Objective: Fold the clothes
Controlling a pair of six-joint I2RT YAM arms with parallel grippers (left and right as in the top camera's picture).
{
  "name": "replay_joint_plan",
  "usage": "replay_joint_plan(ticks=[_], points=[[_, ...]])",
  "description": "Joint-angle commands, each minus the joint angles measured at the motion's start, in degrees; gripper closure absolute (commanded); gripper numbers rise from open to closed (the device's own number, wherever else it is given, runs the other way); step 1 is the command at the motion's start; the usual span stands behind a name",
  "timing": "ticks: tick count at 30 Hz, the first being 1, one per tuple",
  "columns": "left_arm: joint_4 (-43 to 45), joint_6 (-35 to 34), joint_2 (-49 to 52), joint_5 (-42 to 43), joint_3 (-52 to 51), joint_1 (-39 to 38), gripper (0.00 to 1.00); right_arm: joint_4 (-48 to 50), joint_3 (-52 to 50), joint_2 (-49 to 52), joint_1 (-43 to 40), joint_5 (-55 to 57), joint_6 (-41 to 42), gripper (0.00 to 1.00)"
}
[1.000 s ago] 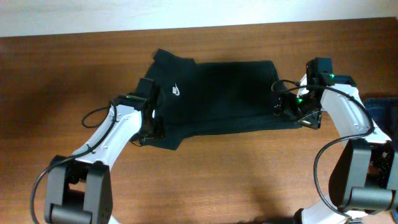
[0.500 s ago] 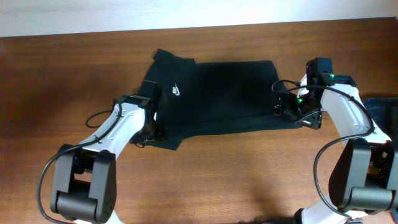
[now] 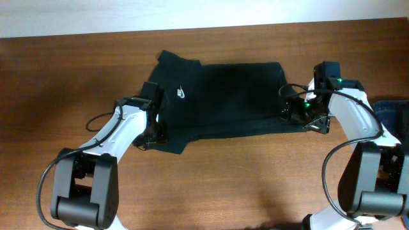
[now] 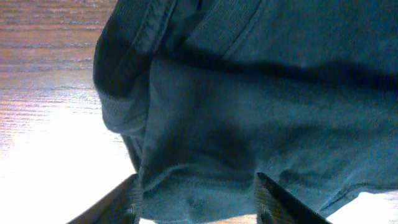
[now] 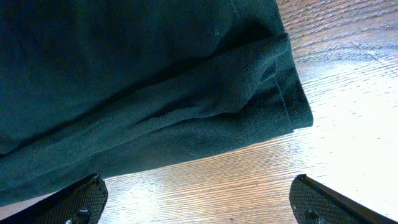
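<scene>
The clothes (image 3: 223, 96), a black T-shirt with a small white logo (image 3: 181, 94), lie flat across the wooden table (image 3: 64, 83). My left gripper (image 3: 155, 131) is down at the shirt's near left corner. In the left wrist view its fingers (image 4: 124, 202) stand apart on either side of a bulge of the shirt's hem (image 4: 199, 180), with the left gripper (image 4: 196, 200) open around that fabric. My right gripper (image 3: 295, 114) sits at the shirt's near right corner. In the right wrist view the right gripper (image 5: 199, 202) is wide open over bare wood, just short of the folded hem (image 5: 249, 106).
A blue denim garment (image 3: 391, 114) lies at the table's right edge, beside the right arm. The table's far edge meets a white wall (image 3: 192, 13). Bare wood stretches left of the shirt and along the near side.
The left gripper's jaws have narrowed around the shirt's corner, and the left arm has shifted slightly. The right arm and the shirt have not moved.
</scene>
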Motion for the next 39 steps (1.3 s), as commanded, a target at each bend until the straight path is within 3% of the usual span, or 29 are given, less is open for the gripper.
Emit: replay_joint_plan(ticks=[1, 5, 7, 13, 16, 22, 24, 26, 39], points=[[0.2, -0.2, 1.1, -0.6, -1.2, 0.2, 0.49, 0.2, -0.5, 0.2, 0.3, 0.7, -0.6, 0.01], [-0.1, -0.2, 1.2, -3.0, -1.4, 0.2, 0.48, 0.2, -0.5, 0.2, 0.3, 0.7, -0.6, 0.01], [-0.1, -0.2, 1.1, -4.3, -1.4, 0.3, 0.39, 0.2, -0.5, 0.2, 0.3, 0.7, -0.6, 0.01], [-0.1, -0.2, 1.2, -3.2, -1.5, 0.6, 0.41, 0.2, -0.5, 0.2, 0.3, 0.7, -0.6, 0.01], [-0.1, -0.2, 1.1, -0.7, -1.5, 0.6, 0.56, 0.2, -0.5, 0.2, 0.3, 0.7, -0.6, 0.02], [-0.1, -0.2, 1.1, 1.4, -1.5, 0.6, 0.75, 0.1, -0.5, 0.2, 0.3, 0.7, -0.6, 0.01], [-0.5, -0.2, 1.1, 1.4, -1.5, 0.6, 0.91, 0.1, -0.5, 0.2, 0.4, 0.7, -0.6, 0.01], [-0.8, -0.2, 1.1, 1.7, -1.5, 0.9, 1.0, 0.0, -0.5, 0.2, 0.4, 0.7, -0.6, 0.01], [0.3, -0.2, 1.1, 22.2, 4.7, 8.9, 0.99, 0.2, -0.5, 0.2, 0.3, 0.7, -0.6, 0.01]])
